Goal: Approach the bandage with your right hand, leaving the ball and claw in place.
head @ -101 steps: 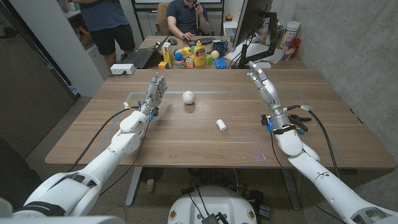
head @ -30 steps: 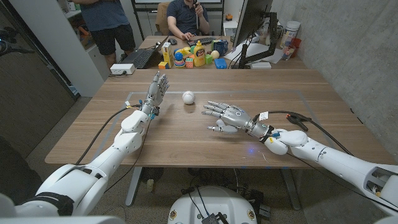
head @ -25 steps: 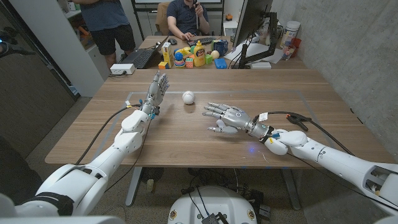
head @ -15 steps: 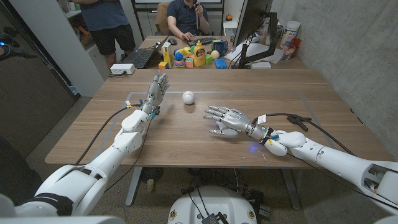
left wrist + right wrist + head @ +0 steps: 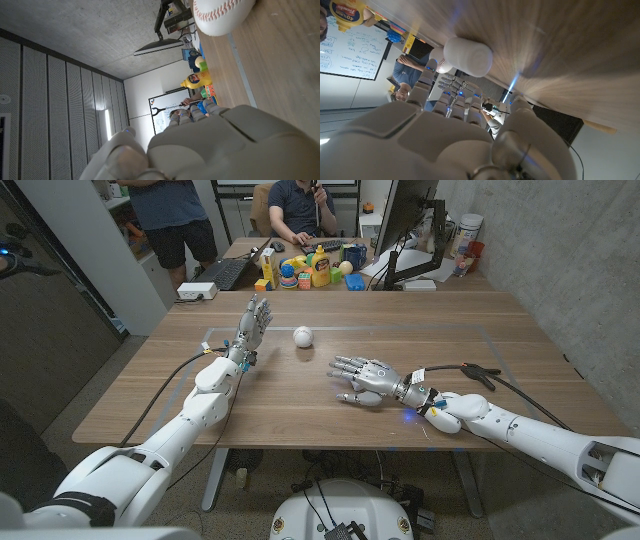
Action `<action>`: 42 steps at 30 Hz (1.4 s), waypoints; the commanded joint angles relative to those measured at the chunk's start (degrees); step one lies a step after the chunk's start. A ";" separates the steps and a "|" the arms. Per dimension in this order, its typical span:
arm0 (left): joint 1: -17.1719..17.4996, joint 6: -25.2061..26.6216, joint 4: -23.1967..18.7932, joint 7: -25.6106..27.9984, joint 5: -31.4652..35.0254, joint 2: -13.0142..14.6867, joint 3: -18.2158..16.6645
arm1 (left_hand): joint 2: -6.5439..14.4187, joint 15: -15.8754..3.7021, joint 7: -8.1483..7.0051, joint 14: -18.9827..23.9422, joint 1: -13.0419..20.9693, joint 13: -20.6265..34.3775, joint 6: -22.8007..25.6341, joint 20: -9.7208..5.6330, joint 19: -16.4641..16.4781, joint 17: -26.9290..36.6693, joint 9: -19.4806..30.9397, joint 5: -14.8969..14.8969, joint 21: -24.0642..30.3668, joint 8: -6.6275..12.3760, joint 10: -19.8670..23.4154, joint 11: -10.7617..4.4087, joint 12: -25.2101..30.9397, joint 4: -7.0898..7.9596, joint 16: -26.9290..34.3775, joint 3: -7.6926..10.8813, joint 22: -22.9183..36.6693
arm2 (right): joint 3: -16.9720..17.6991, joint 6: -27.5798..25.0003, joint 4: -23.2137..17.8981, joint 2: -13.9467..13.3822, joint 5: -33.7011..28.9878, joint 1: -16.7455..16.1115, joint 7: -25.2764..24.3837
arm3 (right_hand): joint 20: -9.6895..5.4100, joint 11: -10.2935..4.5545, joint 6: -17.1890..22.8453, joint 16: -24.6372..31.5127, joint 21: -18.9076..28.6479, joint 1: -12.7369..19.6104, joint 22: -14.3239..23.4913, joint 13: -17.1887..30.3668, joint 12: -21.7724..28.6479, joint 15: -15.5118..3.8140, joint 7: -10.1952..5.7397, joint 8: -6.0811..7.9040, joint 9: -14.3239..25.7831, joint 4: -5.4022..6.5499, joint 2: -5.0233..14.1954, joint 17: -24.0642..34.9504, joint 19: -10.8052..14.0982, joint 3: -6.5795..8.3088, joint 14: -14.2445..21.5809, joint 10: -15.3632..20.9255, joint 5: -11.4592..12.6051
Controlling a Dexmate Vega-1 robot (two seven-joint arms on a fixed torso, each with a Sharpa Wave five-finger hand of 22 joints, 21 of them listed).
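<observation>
The white bandage roll [image 5: 468, 56] lies on the wooden table [image 5: 150, 380] just ahead of my right hand's fingers [image 5: 451, 102] in the right wrist view. From the head camera, my right hand [image 5: 365, 376] hovers palm down at the table's middle, fingers spread and empty, covering the roll. The white baseball [image 5: 302, 335] [image 5: 220, 15] sits farther back, left of that hand. A black claw [image 5: 478, 371] lies to the right, beside my right forearm. My left hand [image 5: 252, 322] stands upright with its fingers apart, left of the ball, holding nothing.
Toys and a mustard bottle [image 5: 320, 268] crowd the desk behind the table, with a keyboard [image 5: 222, 273] and a monitor [image 5: 405, 220]. Two people are behind it. A black cable [image 5: 522, 390] runs along my right arm.
My right hand swung in from the table's right side to the middle, turned palm down, then sank and drifted slightly nearer over the bandage. The left hand and the ball stayed put.
</observation>
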 commanded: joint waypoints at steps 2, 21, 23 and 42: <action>-0.37 0.42 0.60 -0.32 0.00 -0.08 0.20 | 7.68 -0.22 -0.26 -8.73 -0.06 0.23 -11.78 -0.57 0.15 0.15 0.32 0.20 0.15 0.35 -10.67 -0.43 0.29 0.02 0.10 -0.27 0.15 | -1.04 -0.03 0.41 -0.12 0.94 0.65 -0.04 | 0.19 0.15 0.65 0.43 0.01 0.66 -0.02 0.34 0.44 -0.11 -0.04 0.10 0.20 -0.46 -0.18 0.07 0.38 0.00 0.49 0.56 -0.04; 0.00 0.82 -0.34 0.02 0.10 -0.02 0.35 | 7.68 -0.14 -0.27 -8.76 -0.05 0.23 -11.88 -0.49 0.10 0.14 0.32 0.20 0.11 0.32 -10.68 -0.40 0.27 0.02 0.06 -0.39 0.14 | -0.40 0.63 -0.53 -0.96 1.86 0.26 0.19 | 0.04 0.39 0.52 0.41 -0.23 0.49 -0.05 0.36 0.38 -0.21 0.18 -0.03 0.25 -0.36 -0.14 0.13 0.33 -0.09 0.72 0.71 -0.11; 0.15 0.95 -0.66 0.15 0.11 0.07 0.35 | 7.68 -0.15 -0.29 -8.75 -0.05 0.23 -11.87 -0.52 0.13 0.14 0.32 0.20 0.12 0.32 -10.66 -0.40 0.28 0.02 0.06 -0.40 0.14 | -0.28 0.64 -0.71 -1.06 1.93 0.13 0.33 | 0.03 0.40 0.53 0.40 -0.23 0.47 -0.05 0.36 0.37 -0.23 0.21 -0.03 0.25 -0.35 -0.14 0.14 0.36 -0.10 0.73 0.70 -0.11; 0.85 1.27 -1.99 0.48 0.06 0.58 0.29 | 7.71 -0.17 -0.26 -8.75 -0.05 0.23 -11.87 -0.48 0.13 0.14 0.32 0.21 0.11 0.33 -10.70 -0.40 0.26 0.02 0.04 -0.49 0.14 | 0.49 0.44 -1.87 -1.52 1.72 -0.70 0.59 | -0.35 0.54 0.45 0.37 -0.39 0.34 -0.07 0.38 0.35 -0.17 0.28 -0.12 0.29 -0.25 0.00 0.16 0.45 -0.13 0.98 0.93 -0.15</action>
